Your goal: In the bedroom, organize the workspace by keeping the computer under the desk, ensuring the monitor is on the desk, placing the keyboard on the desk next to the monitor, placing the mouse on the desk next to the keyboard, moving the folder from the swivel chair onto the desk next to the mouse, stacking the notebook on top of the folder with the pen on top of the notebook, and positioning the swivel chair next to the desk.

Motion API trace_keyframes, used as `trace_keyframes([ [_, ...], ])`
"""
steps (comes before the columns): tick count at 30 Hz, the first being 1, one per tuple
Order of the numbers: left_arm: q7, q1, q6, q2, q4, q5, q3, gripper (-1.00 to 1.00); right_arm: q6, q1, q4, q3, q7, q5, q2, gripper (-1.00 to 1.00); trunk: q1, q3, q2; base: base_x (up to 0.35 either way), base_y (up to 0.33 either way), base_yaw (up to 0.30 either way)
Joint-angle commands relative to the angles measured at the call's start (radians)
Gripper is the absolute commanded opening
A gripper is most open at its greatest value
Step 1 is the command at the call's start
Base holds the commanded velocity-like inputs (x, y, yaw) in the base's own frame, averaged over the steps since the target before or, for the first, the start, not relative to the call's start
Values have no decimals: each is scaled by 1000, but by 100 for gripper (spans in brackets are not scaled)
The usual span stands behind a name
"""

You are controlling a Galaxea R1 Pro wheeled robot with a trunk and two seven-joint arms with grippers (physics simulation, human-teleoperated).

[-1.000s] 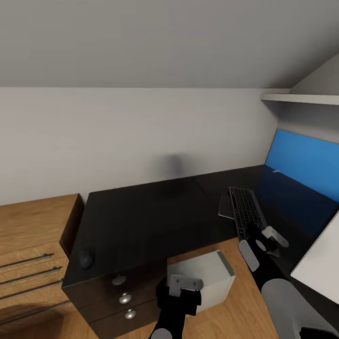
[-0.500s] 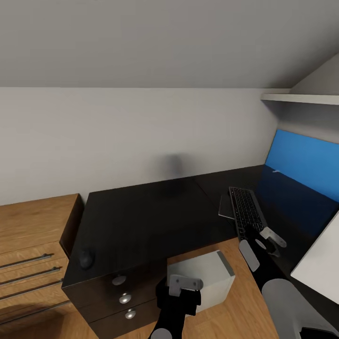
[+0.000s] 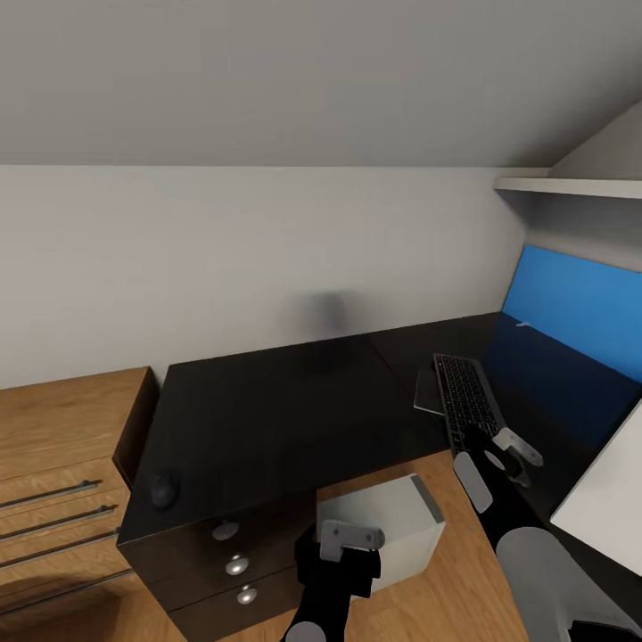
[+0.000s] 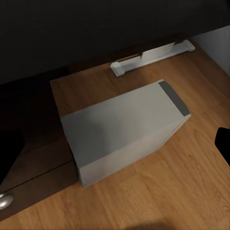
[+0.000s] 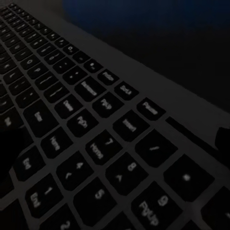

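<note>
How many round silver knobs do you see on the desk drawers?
3, stacked down the drawer fronts at the desk's left end: top knob, middle knob, bottom knob. The left arm may hide more.

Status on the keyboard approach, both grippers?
Right gripper low over the keyboard's near end, jaws unclear. Left gripper above the computer, idle. Mouse far across the desk. Path unobstructed.

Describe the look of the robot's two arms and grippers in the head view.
Both arms are black with pale grey rounded shells. The left gripper has a black body and a light grey metal bracket with two small dark screw holes. The right gripper has black links, grey oval covers and pale grey fingers. No cables or markings are visible.
</note>
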Motion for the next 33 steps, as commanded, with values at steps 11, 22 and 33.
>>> trace_keyframes([
  [11, 9, -1, 2, -1, -1, 8, -2, 100, -12, 1, -1, 1, 0, -10, 0, 100, 0, -1, -1, 0, 0, 0],
  [22, 9, -1, 2, 0, -1, 8, -2, 100, -16, 1, -2, 1, -1, -10, 0, 100, 0, -1, -1, 0, 0, -13],
  [33, 8, -1, 2, 0, -1, 9, -2, 100, -16, 1, -1, 1, 2, -10, 0, 100, 0, -1, -1, 0, 0, -110],
])
